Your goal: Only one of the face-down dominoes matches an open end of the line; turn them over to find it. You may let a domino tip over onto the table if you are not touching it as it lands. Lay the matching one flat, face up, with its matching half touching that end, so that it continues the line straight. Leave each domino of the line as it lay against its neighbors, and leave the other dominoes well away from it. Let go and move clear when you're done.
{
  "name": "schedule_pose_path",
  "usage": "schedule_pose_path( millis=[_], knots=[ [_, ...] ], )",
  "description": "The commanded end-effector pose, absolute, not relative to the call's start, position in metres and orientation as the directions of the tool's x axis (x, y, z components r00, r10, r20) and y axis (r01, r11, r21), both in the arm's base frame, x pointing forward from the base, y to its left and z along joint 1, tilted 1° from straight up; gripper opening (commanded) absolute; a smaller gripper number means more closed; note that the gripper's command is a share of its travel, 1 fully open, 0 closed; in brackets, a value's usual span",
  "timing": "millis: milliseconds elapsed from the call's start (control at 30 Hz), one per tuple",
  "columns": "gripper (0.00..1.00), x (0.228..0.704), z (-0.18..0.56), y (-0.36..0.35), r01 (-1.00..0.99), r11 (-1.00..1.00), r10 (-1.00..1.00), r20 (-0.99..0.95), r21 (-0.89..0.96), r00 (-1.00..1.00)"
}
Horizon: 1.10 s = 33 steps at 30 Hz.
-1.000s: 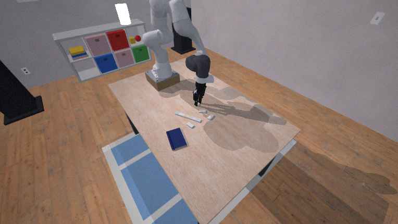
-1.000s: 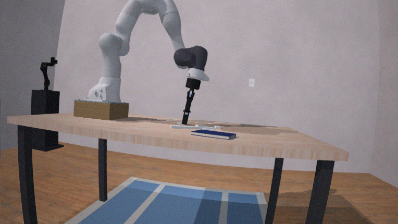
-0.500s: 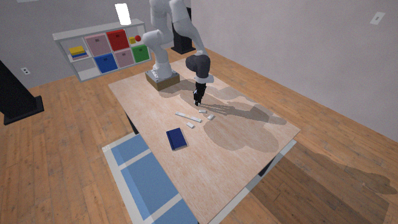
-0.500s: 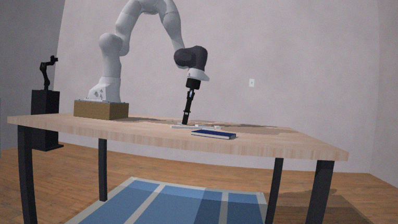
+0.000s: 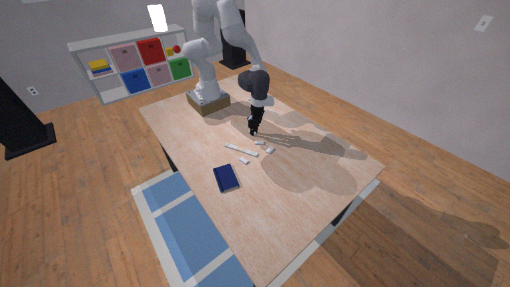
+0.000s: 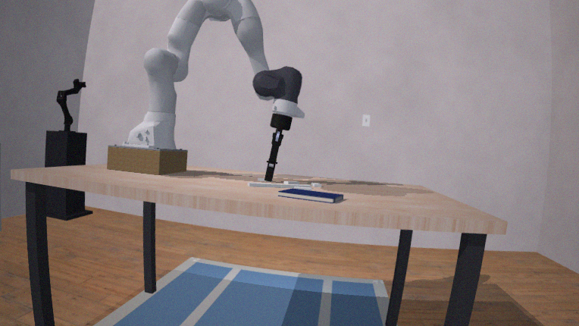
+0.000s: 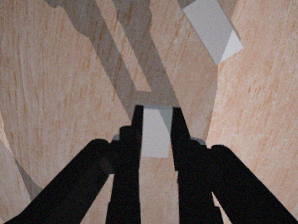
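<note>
Wood-grain table (image 5: 292, 221) carries a blue book (image 5: 225, 177) nearest the camera, then the line of dominoes (image 5: 241, 149) with loose pale dominoes around it. Beyond them, the end effector (image 7: 158, 135) stands low over the table, closed on a face-down domino (image 7: 157, 131) pinched between its fingertips. Another domino (image 7: 212, 24) lies farther out.

The arm bends down at frame center, its gripper (image 7: 157, 137) pointing at the table, fingers clamped on a domino (image 7: 156, 133).
</note>
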<state>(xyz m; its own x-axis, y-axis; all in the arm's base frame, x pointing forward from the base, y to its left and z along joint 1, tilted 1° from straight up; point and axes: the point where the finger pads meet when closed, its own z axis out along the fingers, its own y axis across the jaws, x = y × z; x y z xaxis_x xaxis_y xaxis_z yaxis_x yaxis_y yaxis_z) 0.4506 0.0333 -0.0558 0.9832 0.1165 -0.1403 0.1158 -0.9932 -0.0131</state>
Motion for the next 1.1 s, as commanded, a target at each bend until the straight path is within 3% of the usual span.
schedule_pose_path(
  millis=[0, 700, 1067],
  knots=[
    [0.22, 0.452, -0.056, 0.033, 0.114, -0.993, 0.115, -0.138, -0.011, 0.984],
    [0.22, 0.452, -0.033, 0.033, 0.114, -0.993, 0.115, -0.138, -0.011, 0.984],
    [0.22, 0.452, 0.03, 0.032, 0.114, -0.993, 0.115, -0.138, -0.011, 0.984]
  ],
)
